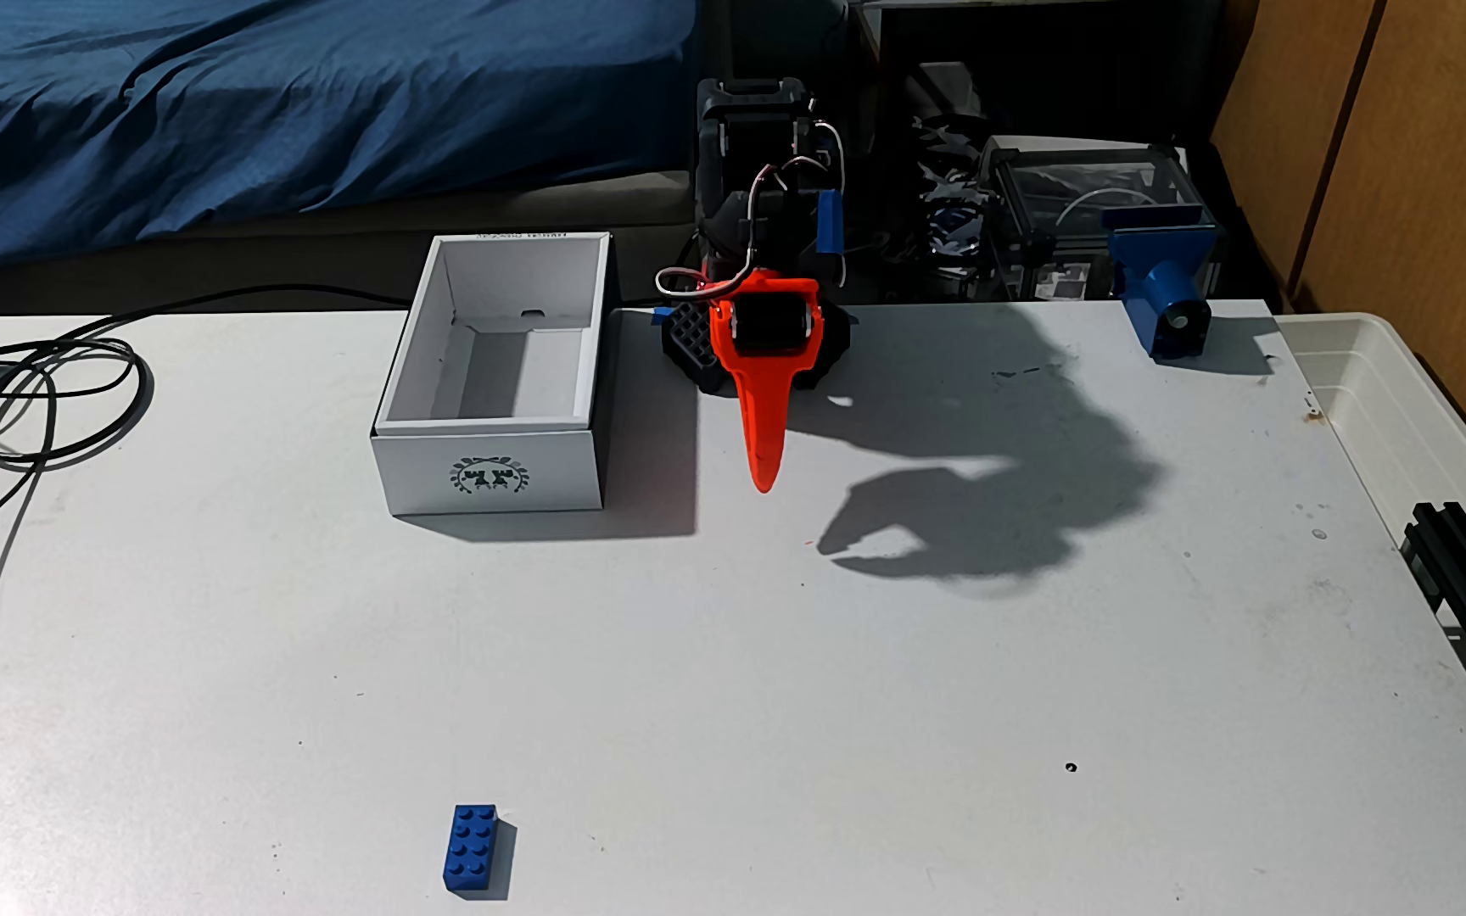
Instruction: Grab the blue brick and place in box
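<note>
Fixed view, near to far. Blue brick point(471, 849): studs up, lying flat on the white table point(800, 705) at the near edge, well apart from all else. Gripper point(763, 476): orange finger pointing toward the camera, holding nothing; jaw gap cannot be told. Box point(491, 467): open-topped, interior bare, wreath emblem facing the camera, just left of the gripper. Black cable point(51, 396): coiled far left.
</note>
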